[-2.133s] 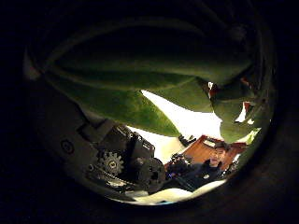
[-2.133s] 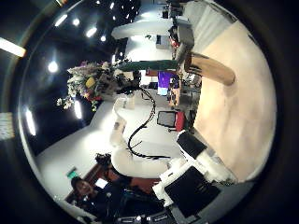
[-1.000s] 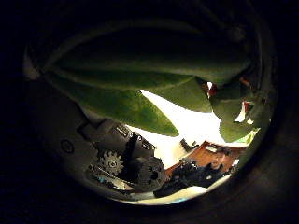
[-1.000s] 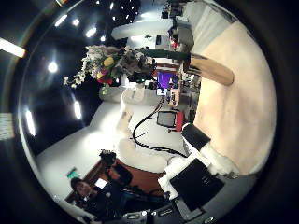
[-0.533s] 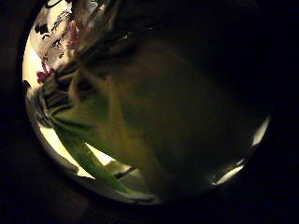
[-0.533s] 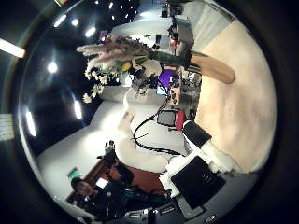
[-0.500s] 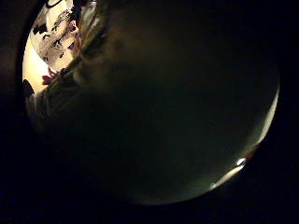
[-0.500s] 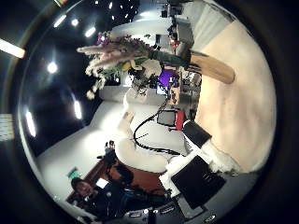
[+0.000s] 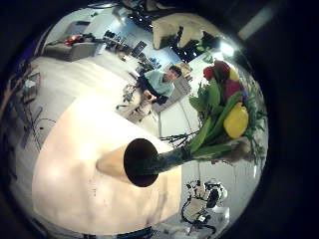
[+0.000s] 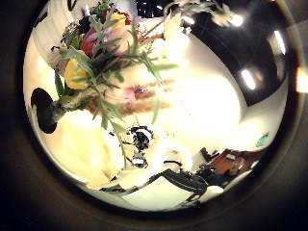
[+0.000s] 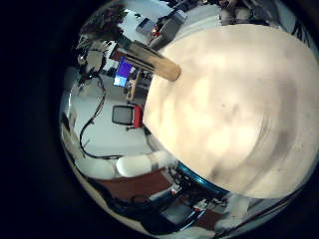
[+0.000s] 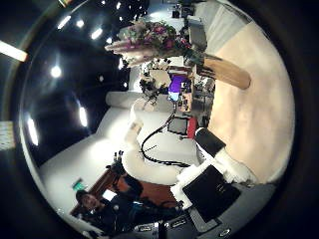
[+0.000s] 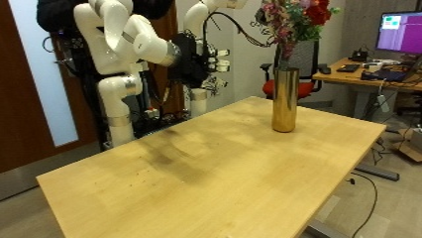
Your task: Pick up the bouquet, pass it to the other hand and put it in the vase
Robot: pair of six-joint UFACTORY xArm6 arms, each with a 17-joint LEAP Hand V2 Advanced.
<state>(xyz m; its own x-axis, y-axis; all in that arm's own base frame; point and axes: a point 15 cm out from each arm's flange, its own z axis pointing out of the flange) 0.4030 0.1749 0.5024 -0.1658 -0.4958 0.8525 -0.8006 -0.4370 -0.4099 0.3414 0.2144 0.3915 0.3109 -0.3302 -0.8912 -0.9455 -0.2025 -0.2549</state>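
In the outside view the bouquet (image 13: 297, 20) of red, pink and yellow flowers stands upright in the tall gold vase (image 13: 283, 99) at the far edge of the wooden table (image 13: 198, 178). A hand (image 13: 198, 58) with black parts hangs beyond the table, away from the vase; I cannot tell which hand it is. The left little finger side palm view shows the vase (image 9: 140, 161) with the bouquet (image 9: 224, 105) in it. The right thumb side palm view shows the bouquet (image 12: 155, 38) in the vase (image 12: 224, 72).
A white arm (image 13: 119, 50) stands behind the table's far side. A desk with a monitor (image 13: 400, 35) and a red chair (image 13: 307, 87) lie beyond the vase. The right little finger side palm view shows the table top (image 11: 224, 110) and the vase (image 11: 150, 62).
Stems and leaves filled the left thumb side palm view; now the bouquet stands in the vase, away from the left palm. In the right thumb side view it moved onto the vase.
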